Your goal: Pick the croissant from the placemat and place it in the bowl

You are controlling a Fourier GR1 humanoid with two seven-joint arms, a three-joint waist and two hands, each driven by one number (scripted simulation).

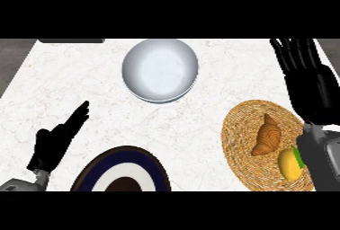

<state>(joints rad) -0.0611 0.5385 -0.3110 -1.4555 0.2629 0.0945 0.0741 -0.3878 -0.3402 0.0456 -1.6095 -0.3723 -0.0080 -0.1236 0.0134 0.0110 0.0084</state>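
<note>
here the croissant [267, 137] lies on the woven placemat [244, 134] near the counter's [79, 81] right edge, beside a yellow fruit [289, 164]. the right hand [306, 76] reaches past the mat's far rim, fingers straight, holding nothing. the white bowl [160, 69] sits by the far edge, bare marble between it and the mat. the left hand [58, 141] rests open at lower left, beside a dark striped plate [106, 168].

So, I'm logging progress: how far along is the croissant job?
Nothing is done yet: the croissant lies on the placemat and the bowl holds nothing. The right hand is open beyond the placemat; the left hand rests open. Grasping, carrying and placing remain.
</note>
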